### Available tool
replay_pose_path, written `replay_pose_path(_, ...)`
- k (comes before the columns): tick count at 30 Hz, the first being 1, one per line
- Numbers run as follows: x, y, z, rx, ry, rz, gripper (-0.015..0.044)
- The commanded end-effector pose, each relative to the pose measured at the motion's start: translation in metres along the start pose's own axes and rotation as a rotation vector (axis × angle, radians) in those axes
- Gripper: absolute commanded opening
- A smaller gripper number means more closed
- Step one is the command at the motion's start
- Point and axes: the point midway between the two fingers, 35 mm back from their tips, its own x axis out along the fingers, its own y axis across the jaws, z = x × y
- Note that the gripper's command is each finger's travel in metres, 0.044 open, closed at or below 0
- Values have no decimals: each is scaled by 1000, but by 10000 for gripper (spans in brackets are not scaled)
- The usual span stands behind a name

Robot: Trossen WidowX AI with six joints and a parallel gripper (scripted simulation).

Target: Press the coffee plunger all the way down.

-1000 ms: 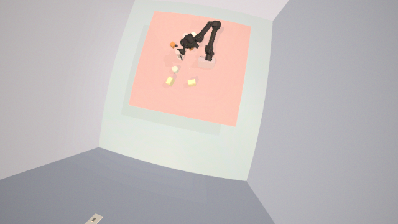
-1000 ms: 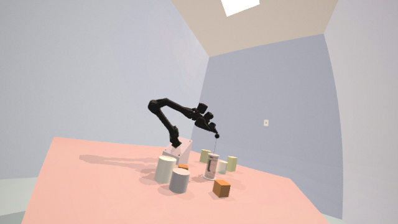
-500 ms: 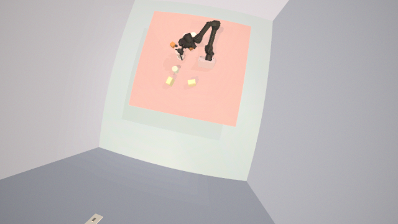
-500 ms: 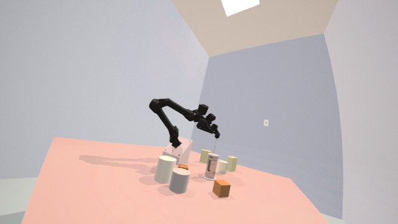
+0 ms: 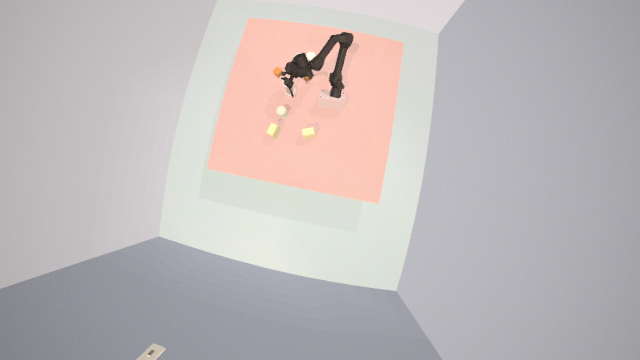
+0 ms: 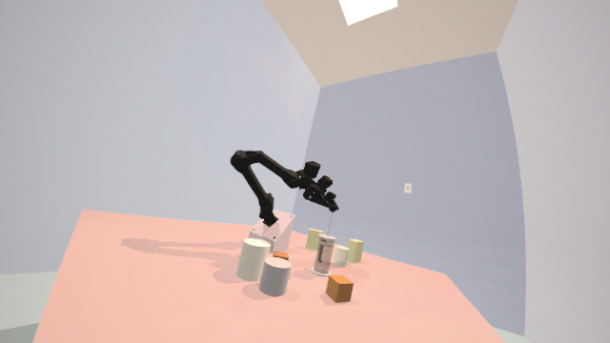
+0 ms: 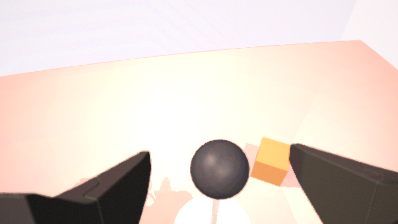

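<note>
gripper – parted around plunger knob | no touch – no legible writing

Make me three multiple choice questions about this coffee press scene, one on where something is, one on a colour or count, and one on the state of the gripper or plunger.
1. Where is the plunger knob relative to the gripper?
A. Between the two fingers, touching neither
B. Outside the fingers, to one side
C. Lying flat on the table

2. What colour is the cube nearest the coffee press on its front side in the exterior view?
A. Blue
B. Orange
C. Green

3. What state is the plunger in?
A. Pushed fully down
C. Removed from the press
B. Raised, its rod standing above the press

Answers:
1. A: the wrist view shows the knob centred with gaps to both fingers.
2. B: the exterior view shows an orange cube in front of the press.
3. B: the thin rod rises above the glass body up to the gripper.
</note>
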Motion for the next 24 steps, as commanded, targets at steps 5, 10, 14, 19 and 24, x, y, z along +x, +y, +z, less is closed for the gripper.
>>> replay_pose_path(5, 1, 1, 0, -5, -2, 5, 151)
replay_pose_path(10, 1, 1, 0, -5, -2, 5, 116)
replay_pose_path(14, 1, 1, 0, -5, -2, 5, 116)
replay_pose_path(19, 2, 2, -2, -5, -1, 6, 116)
replay_pose_path(24, 7, 3, -8, -4, 1, 7, 116)
